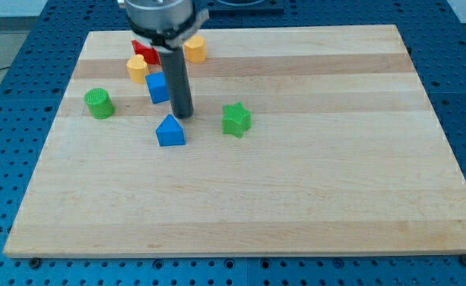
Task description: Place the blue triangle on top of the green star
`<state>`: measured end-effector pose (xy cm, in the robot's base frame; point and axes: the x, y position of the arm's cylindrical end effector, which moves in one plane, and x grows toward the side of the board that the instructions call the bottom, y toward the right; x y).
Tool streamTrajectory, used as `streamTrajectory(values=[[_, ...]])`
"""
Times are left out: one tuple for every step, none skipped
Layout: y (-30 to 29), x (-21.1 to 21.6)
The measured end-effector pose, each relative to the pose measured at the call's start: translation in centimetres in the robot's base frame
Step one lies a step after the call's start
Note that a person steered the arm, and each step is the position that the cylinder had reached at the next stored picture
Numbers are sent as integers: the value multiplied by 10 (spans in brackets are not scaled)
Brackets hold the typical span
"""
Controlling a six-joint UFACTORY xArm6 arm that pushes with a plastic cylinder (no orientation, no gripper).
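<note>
The blue triangle (170,131) lies nearest the camera, on the wooden board (297,206), left of centre. My tip (184,116) stands just beyond it, slightly to its right, close but not clearly touching; being a plain rod, it has no fingers and holds nothing. The green star (236,119) sits near the triangle's right, apart from it. A blue cube (157,87) is just left of the rod. Farther left stands a green cylinder (99,103). At the far side lie two yellow blocks (137,68) (195,49) and a red block (144,51), partly hidden.
</note>
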<state>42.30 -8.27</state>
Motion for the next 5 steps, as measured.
streamTrajectory(values=[[73, 10], [163, 2], [228, -1], [222, 39], [125, 124]])
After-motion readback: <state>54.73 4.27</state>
